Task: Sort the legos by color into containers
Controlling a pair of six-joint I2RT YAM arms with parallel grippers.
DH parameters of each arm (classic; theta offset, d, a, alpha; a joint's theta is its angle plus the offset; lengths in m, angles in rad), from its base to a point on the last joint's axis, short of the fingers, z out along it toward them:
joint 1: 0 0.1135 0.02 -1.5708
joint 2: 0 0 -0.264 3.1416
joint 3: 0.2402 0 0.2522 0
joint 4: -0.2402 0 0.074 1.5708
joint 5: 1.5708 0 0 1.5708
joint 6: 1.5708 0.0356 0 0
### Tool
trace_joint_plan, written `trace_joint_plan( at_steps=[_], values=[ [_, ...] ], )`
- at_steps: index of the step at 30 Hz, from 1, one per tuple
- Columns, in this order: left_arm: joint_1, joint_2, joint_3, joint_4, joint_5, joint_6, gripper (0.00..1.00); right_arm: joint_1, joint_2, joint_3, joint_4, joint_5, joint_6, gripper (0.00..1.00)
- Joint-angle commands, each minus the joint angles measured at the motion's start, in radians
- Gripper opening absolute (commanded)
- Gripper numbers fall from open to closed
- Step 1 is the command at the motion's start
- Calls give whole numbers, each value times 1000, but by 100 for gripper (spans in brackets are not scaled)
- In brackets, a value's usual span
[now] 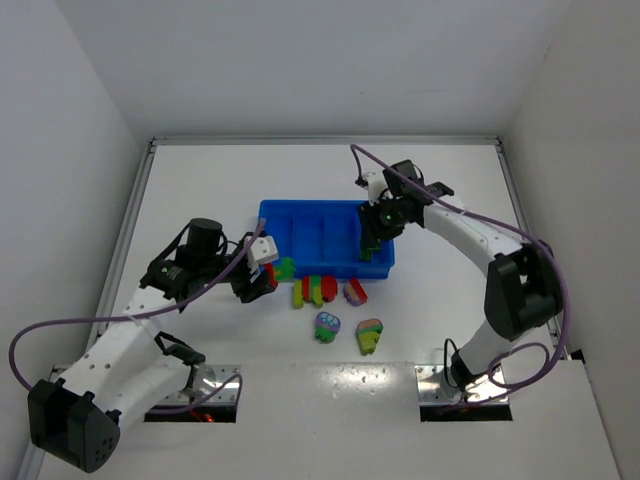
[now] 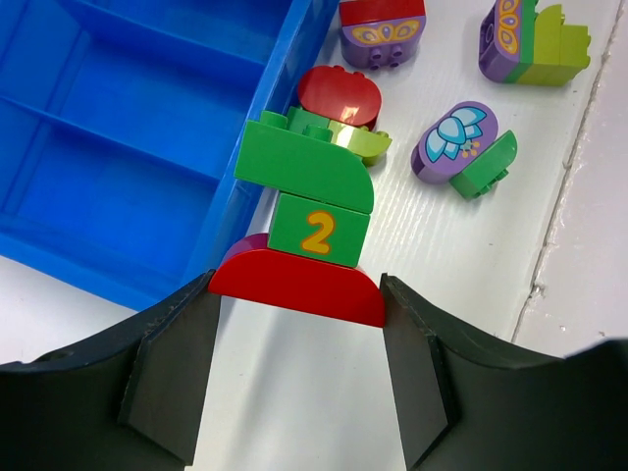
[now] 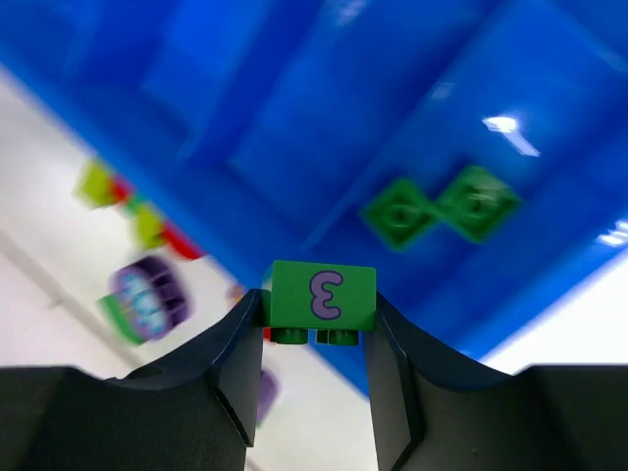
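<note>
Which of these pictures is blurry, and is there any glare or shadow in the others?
Right wrist view: only the gripped green brick is sharp; the tray and far bricks are smeared. Left wrist view: sharp, with a glint on the yellow-green brick. Top view: even light, faint shadows on the table.

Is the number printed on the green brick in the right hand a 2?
No, the green brick held by the right hand carries a purple 3 in the right wrist view.
</note>
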Motion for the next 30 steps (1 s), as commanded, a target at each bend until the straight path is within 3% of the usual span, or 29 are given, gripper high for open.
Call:
trace_joint_plan(
  at_steps=[1,5,9,15,17,18,19,20,27,30],
  values=[
    [-13,1,43,7,13,5,27,-9,2,-3,83,207,20,0],
    [-13,1,43,7,13,5,27,-19,37,-3,104,259,20,0],
    [-13,1,43,7,13,5,27,-19,71,-3,113,325,11,8],
    [-13,14,43,16,22,14,27,-19,80,8,113,380,0,11],
    [-13,23,43,26,22,14,27,-19,80,8,113,380,0,27],
    [-13,23,34,26,22,14,27,-19,80,8,113,368,0,40],
    [-13,23,34,26,22,5,27,-19,71,17,113,351,0,59],
    [-13,23,34,35,22,5,27,-19,71,17,103,336,0,64],
    [-13,14,25,35,22,5,27,-8,27,48,72,245,0,74],
    [-13,14,25,35,31,5,27,-8,-27,58,72,31,0,74]
  ],
)
